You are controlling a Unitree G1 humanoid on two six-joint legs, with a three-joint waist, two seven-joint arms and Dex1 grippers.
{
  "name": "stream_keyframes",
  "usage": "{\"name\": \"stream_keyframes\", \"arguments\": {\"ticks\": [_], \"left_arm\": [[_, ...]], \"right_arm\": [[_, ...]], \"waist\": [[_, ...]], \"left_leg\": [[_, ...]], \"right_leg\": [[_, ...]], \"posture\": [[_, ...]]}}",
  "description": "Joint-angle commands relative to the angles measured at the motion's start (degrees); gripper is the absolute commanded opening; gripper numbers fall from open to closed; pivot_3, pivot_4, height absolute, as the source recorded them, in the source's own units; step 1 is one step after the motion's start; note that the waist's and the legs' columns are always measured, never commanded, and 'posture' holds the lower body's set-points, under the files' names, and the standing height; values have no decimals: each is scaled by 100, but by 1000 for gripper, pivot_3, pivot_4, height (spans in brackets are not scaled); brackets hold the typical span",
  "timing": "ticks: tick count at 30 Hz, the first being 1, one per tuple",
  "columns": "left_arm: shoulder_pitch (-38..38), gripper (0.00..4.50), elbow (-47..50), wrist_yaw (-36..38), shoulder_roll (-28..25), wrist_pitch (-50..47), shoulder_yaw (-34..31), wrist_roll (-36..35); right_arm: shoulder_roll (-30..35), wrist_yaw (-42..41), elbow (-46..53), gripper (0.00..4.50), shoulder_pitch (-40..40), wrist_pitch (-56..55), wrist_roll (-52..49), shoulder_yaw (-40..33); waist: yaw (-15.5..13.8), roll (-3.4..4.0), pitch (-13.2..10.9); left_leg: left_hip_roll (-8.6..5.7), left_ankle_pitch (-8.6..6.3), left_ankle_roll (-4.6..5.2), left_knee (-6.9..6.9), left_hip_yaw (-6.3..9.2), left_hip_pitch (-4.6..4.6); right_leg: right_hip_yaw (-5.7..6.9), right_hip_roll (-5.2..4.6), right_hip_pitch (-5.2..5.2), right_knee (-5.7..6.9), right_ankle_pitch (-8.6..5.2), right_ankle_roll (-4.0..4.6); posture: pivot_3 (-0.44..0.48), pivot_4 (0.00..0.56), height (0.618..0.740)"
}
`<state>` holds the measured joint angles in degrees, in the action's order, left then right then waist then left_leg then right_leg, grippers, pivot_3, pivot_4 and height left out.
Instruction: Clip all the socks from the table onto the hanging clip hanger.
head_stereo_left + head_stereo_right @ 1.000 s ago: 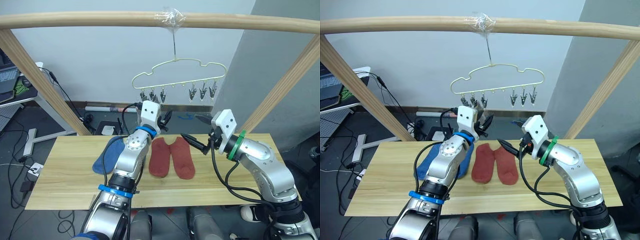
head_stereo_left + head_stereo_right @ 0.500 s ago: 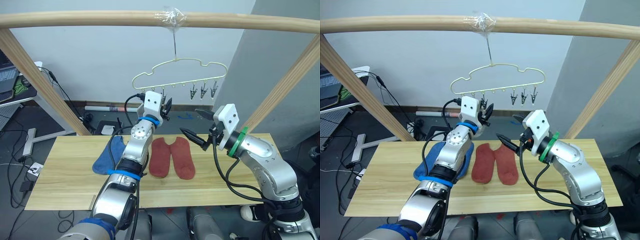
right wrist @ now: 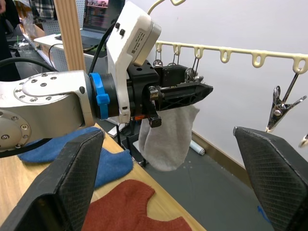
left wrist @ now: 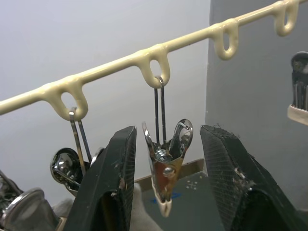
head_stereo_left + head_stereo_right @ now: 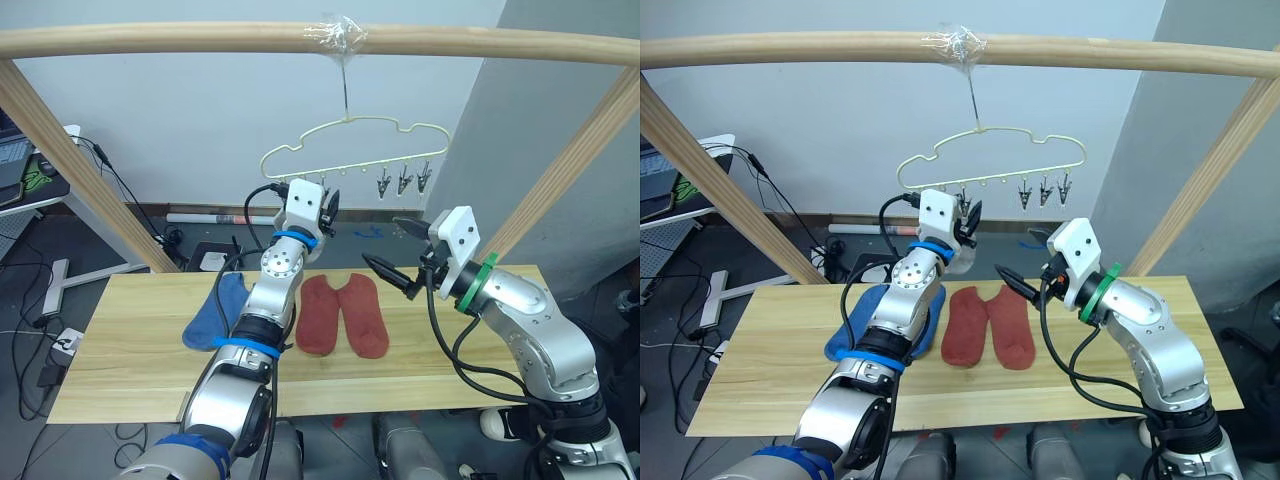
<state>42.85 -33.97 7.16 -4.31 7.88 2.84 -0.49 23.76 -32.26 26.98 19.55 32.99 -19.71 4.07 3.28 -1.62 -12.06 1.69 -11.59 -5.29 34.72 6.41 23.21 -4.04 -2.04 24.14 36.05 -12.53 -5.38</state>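
Observation:
The pale-yellow clip hanger (image 5: 350,130) hangs by its hook from the top pole. My left gripper (image 5: 328,205) is raised to its left clips, open, with one metal clip (image 4: 166,163) between its fingers (image 4: 115,178). Just behind that gripper a light grey sock (image 3: 168,139) hangs down; what holds it I cannot see. A blue pair of socks (image 5: 215,310) and a brick-red pair (image 5: 345,315) lie flat on the table (image 5: 130,370). My right gripper (image 5: 385,248) hovers open above the red pair's right side, empty and pointing towards the left gripper.
The round wooden pole frame (image 5: 200,38) spans the top, with slanted legs at the left (image 5: 80,170) and right (image 5: 570,170). Three free clips (image 5: 402,180) hang at the hanger's right end. A side desk (image 5: 20,185) and cables sit beyond the table's left.
My left gripper has risen slightly and shifted a little by the hanger's left clips. The right gripper has lifted slightly and otherwise holds its place.

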Motion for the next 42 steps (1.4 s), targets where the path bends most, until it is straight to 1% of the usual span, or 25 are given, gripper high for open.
{"name": "stream_keyframes", "arguments": {"ticks": [1,26,34,42], "left_arm": [[139,2129,116,-47,7,150,-51,65],[237,2129,27,-43,117,263,-41,208],[248,2129,-6,-187,23,286,90,565],[240,2129,-18,-519,96,181,30,659]], "right_arm": [[5,4,282,4500,110,-57,-110,-74],[21,9,291,4500,119,-11,-133,-105],[34,13,296,4500,103,-9,-136,-117],[33,59,318,4500,101,32,-156,-137]], "waist": [[0,0,0],[0,0,0],[1,0,0],[1,0,0]], "left_leg": [[0,0,0,0,0,0],[0,0,0,8,0,-2],[0,0,0,10,0,-4],[0,1,0,13,0,-6]], "right_leg": [[0,0,0,0,0,0],[0,0,-3,7,3,-1],[-1,0,-4,10,3,-1],[-1,0,-5,16,3,-1]], "posture": [[-84,161,740],[-85,166,740],[-89,169,740],[-91,169,740]]}}
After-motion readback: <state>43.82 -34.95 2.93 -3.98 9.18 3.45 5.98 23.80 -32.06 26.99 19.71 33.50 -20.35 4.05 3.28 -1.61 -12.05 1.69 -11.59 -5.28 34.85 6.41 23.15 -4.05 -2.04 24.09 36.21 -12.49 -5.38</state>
